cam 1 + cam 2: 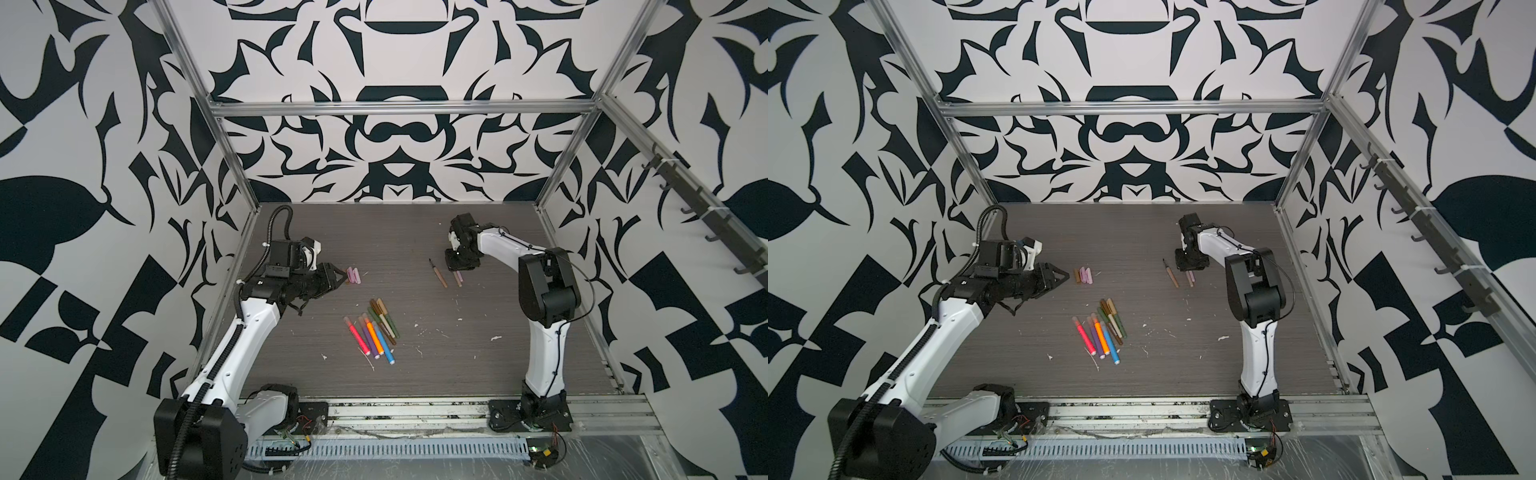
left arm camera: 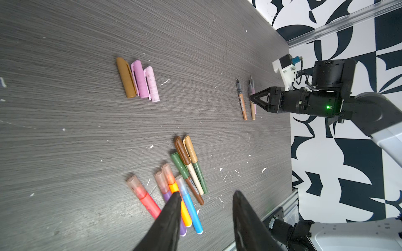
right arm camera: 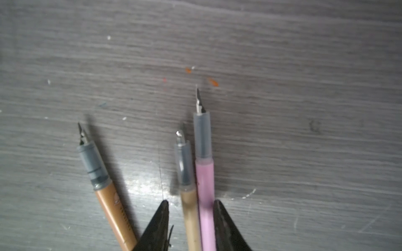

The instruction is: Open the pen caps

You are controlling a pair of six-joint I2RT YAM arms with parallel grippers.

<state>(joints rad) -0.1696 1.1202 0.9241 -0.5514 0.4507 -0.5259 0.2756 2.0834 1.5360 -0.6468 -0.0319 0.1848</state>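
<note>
Three – counting that many stubby plastic pen caps (image 2: 139, 80), one ochre and two pink, lying side by side near the left gripper (image 2: 207, 194), hovering empty with jaws apart. Logging slim capped markers (image 1: 376, 332) heaped mid-table. Watching the right gripper (image 3: 190, 202): jaws parted, straddling a bare-nibbed slim tan pen (image 3: 191, 217) and pink pen (image 3: 205, 195) lying flush together. Risking lifting both, or dragging nibs and smearing ink. Working over a scuffed, fleck-strewn dark-grey wood-grain tabletop (image 1: 457, 365); boxed in by black-and-white patterned walls (image 1: 395, 145) and an aluminium frame (image 1: 399, 107).

The left end effector (image 1: 338, 279) hangs well above the worktop (image 1: 457, 365), stretched out almost level, its jaws apart and holding nothing. The right end effector (image 1: 456, 269) points straight down near the worktop's far side, jaws apart.
</note>
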